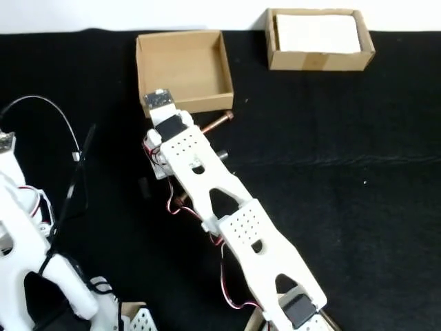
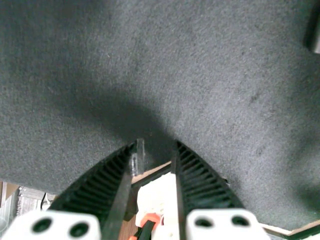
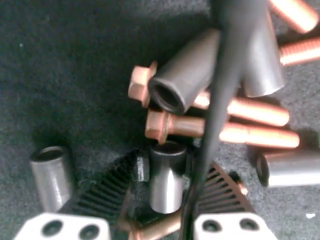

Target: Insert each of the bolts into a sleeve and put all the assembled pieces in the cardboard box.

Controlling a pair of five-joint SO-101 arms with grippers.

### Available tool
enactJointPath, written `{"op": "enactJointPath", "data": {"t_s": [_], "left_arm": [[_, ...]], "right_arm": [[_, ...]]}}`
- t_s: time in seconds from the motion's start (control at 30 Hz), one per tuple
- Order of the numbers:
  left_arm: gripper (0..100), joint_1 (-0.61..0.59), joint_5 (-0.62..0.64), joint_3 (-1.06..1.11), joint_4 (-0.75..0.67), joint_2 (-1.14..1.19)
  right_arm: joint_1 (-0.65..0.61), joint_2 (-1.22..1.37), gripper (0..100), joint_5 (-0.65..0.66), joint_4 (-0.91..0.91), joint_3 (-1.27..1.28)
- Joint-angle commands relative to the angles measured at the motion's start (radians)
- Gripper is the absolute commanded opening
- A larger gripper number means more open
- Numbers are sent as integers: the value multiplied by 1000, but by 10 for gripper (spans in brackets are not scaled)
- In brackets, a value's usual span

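In the right wrist view I see the right jaws part open, straddling an upright dark sleeve low in the frame. I cannot tell whether the pads press it. Just above it lies a heap of copper bolts with a second sleeve tilted across them and a black cable crossing in front. A lone sleeve stands at lower left. In the high view the right arm stretches from the lower right to mid-frame, ending just below the open cardboard box at upper centre. One bolt lies beside the box's near corner. The left jaws hang slightly apart over the black worktop, holding nothing.
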Motion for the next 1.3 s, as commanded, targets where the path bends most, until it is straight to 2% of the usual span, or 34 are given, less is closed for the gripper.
{"op": "enactJointPath", "data": {"t_s": [0.0, 0.1, 0.33, 0.53, 0.73, 0.97, 1.13, 1.27], "left_arm": [[114, 7, -6, -4, 3, -7], [115, 7, -26, -4, 5, -7], [115, 5, -48, -4, 5, -7], [115, 7, -48, -4, 6, -7], [115, 15, -44, -33, 8, -7], [116, 104, -41, -105, 9, -7], [118, 186, 9, -108, 9, -7], [178, 318, 89, -108, 9, -7]], "right_arm": [[-22, 22, 143, -5, 54, 2], [-24, 24, 175, -5, 76, 2], [-24, 24, 170, -3, 76, 5], [-24, 24, 5, 6, 74, 2], [5, -39, 8, 95, 136, -77], [104, -351, 8, 109, 137, -38], [234, -677, 8, 112, 136, 183], [361, -940, 8, 192, 136, 371]]}}
